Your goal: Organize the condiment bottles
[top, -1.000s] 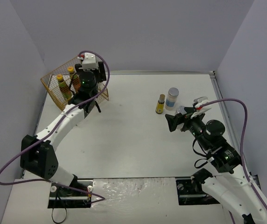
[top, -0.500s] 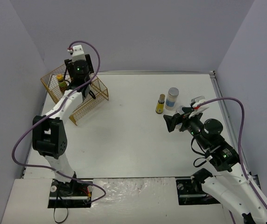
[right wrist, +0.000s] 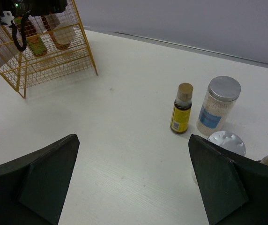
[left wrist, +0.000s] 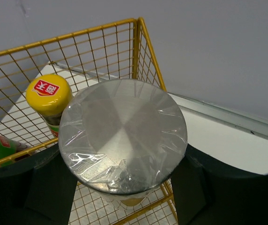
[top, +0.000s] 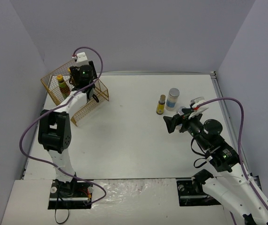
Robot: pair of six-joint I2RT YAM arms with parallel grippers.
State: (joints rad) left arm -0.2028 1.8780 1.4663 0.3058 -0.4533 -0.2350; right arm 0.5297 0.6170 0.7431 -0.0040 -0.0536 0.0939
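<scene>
Now the silver-lidded jar [left wrist: 123,133] is clamped between the left gripper [left wrist: 117,187] fingers and held within the yellow wire basket [left wrist: 101,42] at the far left, just beside a yellow-capped bottle [left wrist: 48,93]. Over on the right, the right gripper [right wrist: 131,183] is spread wide and nothing is held. A slim bottle [right wrist: 181,108] and a capped jar [right wrist: 218,105] are seen standing side by side on the table [right wrist: 124,117] beyond it.

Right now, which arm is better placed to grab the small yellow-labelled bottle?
Right. Its open, empty jaws face the small bottle nearby; the left arm's jaws hold a silver-lidded jar at the wire basket, far away.
</scene>
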